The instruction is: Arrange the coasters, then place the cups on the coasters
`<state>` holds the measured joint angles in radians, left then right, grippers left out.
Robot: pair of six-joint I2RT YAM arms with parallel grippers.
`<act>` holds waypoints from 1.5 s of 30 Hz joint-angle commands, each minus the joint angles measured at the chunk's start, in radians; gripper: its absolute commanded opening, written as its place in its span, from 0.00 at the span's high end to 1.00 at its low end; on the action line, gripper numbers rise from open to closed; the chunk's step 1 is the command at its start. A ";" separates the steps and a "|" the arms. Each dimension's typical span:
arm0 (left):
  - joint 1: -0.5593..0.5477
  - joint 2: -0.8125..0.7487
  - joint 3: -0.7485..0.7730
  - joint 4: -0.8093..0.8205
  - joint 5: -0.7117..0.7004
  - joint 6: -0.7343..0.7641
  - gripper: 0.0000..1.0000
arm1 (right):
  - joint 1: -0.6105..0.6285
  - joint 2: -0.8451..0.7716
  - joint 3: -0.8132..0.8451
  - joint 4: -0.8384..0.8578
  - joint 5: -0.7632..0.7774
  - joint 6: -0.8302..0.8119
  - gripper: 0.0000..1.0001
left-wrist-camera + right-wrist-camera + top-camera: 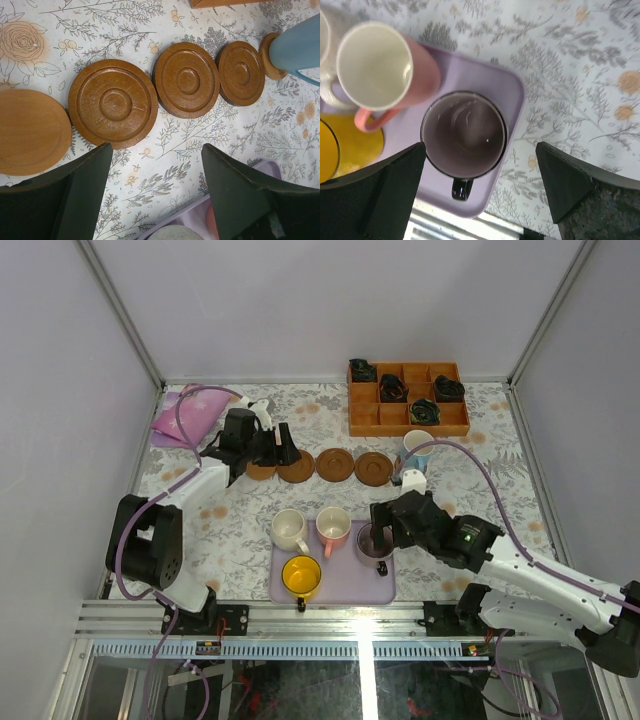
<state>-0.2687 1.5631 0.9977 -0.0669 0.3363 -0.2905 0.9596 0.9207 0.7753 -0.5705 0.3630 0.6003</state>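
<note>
Several brown coasters lie in a row across the middle of the table: (296, 467), (335, 464), (374, 468). My left gripper (272, 452) hovers over the row's left end, open with nothing between its fingers (80, 195). In its wrist view a pale coaster (30, 131) and darker coasters (114, 102), (187, 79), (241, 73) lie ahead. The blue cup (418, 448) stands on the rightmost coaster (270, 55). The cream cup (289, 530), pink cup (333, 527), yellow cup (301, 577) and purple-grey cup (375, 545) sit on the lavender tray (345, 590). My right gripper (480, 170) is open above the purple-grey cup (464, 135).
An orange-brown compartmented box (408, 400) with dark items stands at the back right. A pink-lavender bag (185, 415) lies at the back left. The tray (470, 75) reaches close to the table's front rail.
</note>
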 commanded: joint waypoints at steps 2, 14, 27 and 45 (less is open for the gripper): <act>-0.004 -0.004 0.012 0.015 0.003 0.017 0.28 | 0.016 -0.005 -0.049 -0.060 -0.176 -0.040 0.01; -0.005 -0.014 0.013 0.011 -0.004 0.011 0.27 | 0.033 0.024 -0.098 -0.022 -0.241 -0.073 0.00; -0.004 -0.023 0.010 -0.017 -0.014 0.021 0.27 | 0.044 0.103 -0.133 0.027 -0.234 -0.062 0.00; -0.005 -0.040 -0.001 -0.045 -0.027 0.034 0.27 | 0.047 0.201 -0.148 0.098 -0.223 -0.034 0.38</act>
<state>-0.2687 1.5581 0.9977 -0.1146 0.3237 -0.2775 0.9989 1.1095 0.6392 -0.5022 0.1364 0.5549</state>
